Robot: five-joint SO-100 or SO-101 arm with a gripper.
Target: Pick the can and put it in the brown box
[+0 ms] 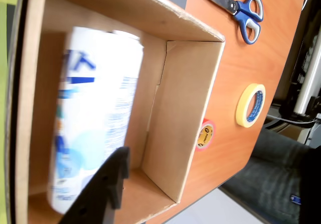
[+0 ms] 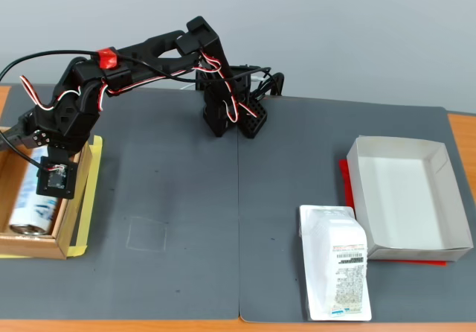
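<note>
The white can with blue print lies inside the brown box and looks motion-blurred, while the box is sharp. My gripper hangs over it; one black finger shows at the can's lower right, apart from it. In the fixed view the can lies lengthwise in the brown box at the far left of the table. The gripper is above the can's far end, open as far as I can see. The other finger is mostly hidden.
Blue-handled scissors, a yellow tape roll and a red tape roll lie on the wooden table beyond the box. A white paper box and a flat wrapped package lie at the right of the dark mat.
</note>
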